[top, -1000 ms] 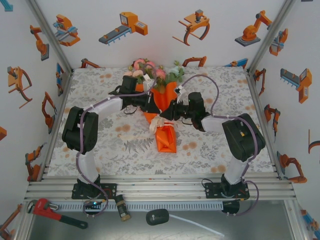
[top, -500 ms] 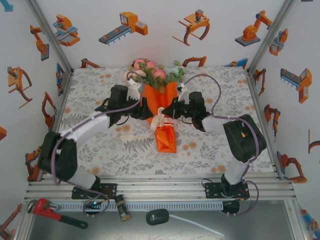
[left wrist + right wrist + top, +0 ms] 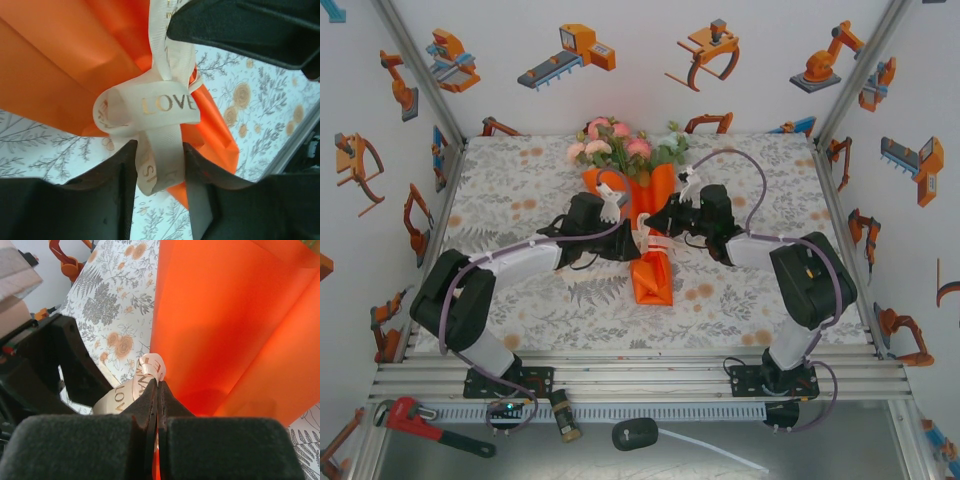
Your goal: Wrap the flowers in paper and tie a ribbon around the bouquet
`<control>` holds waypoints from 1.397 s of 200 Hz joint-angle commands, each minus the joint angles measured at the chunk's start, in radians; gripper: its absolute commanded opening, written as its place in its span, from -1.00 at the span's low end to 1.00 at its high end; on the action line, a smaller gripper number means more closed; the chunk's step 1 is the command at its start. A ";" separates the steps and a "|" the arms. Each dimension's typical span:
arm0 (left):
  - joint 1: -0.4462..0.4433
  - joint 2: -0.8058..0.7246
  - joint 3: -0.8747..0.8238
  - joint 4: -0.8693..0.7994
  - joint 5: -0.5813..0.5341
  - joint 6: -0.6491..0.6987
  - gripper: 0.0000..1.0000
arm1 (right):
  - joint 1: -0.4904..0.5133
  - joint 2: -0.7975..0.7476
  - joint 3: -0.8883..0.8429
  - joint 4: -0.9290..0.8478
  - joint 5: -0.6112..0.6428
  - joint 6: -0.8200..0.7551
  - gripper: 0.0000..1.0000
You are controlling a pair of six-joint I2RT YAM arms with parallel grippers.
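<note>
I have the bouquet (image 3: 655, 190) lying along the middle of the tabletop (image 3: 520, 180), wide end away from me. The flowers (image 3: 620, 140) sit close to the far edge, just short of the back wall (image 3: 640, 90). The narrow tail of the orange paper (image 3: 653, 280) points at the near rail (image 3: 640, 365), with a strip of bare cloth between them. Both arms reach in and meet at the waist of the cone, where the cream ribbon (image 3: 646, 243) is looped. The left tool (image 3: 628, 238) comes in from the left and the right tool (image 3: 658, 226) from the right, their tips almost touching. Room there is tight. On my left wrist camera the ribbon (image 3: 167, 104) forms a loop printed LOVE against the paper's fold. One tail hangs down through the narrow gap of the left tool (image 3: 160, 160), whose fingers stand about a ribbon's width apart. A strand rises to a finger (image 3: 240, 25) of the right tool just above. On my right wrist camera the right tool (image 3: 158, 390) is pinched down to a hairline on the ribbon (image 3: 149, 371), hard against the paper's lower edge, with the left tool's fingers (image 3: 70, 360) just beside it. Open tabletop lies to either side of the arms, out to the framed side walls. A pipe wrench (image 3: 425, 425) lies off the tabletop beyond the near rail.
</note>
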 commanded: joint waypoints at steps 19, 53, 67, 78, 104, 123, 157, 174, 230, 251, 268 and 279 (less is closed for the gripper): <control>0.016 -0.059 0.012 -0.022 -0.035 0.014 -0.89 | 0.006 -0.055 -0.044 0.032 0.103 0.001 -1.00; 0.088 -0.121 0.016 -0.223 -0.111 0.007 -1.00 | 0.000 -0.156 -0.126 -0.109 0.405 -0.011 -1.00; 0.122 -0.150 -0.005 -0.285 -0.149 -0.005 -1.00 | -0.007 -0.196 -0.149 -0.203 0.506 -0.016 -1.00; 0.152 -0.168 -0.025 -0.322 -0.175 -0.011 -1.00 | -0.019 -0.230 -0.167 -0.280 0.579 -0.007 -1.00; 0.219 -0.156 -0.056 -0.387 -0.238 -0.024 -1.00 | -0.039 -0.288 -0.215 -0.410 0.731 0.033 -1.00; 0.253 -0.124 -0.073 -0.407 -0.289 -0.039 -1.00 | -0.062 -0.314 -0.233 -0.505 0.803 0.060 -1.00; 0.316 -0.090 -0.107 -0.384 -0.325 -0.080 -1.00 | -0.133 -0.368 -0.301 -0.568 0.873 0.100 -1.00; 0.343 -0.069 -0.113 -0.376 -0.351 -0.092 -1.00 | -0.167 -0.377 -0.318 -0.579 0.882 0.111 -1.00; 0.414 -0.031 -0.129 -0.370 -0.390 -0.144 -1.00 | -0.226 -0.378 -0.340 -0.602 0.949 0.164 -1.00; 0.419 -0.047 -0.137 -0.350 -0.371 -0.143 -1.00 | -0.230 -0.400 -0.356 -0.588 0.947 0.172 -1.00; 0.406 -0.102 -0.163 -0.275 -0.249 -0.120 -1.00 | -0.224 -0.431 -0.359 -0.497 0.736 0.087 -1.00; 0.385 -0.177 -0.188 -0.217 -0.185 -0.100 -0.66 | -0.214 -0.458 -0.351 -0.429 0.512 0.019 -0.65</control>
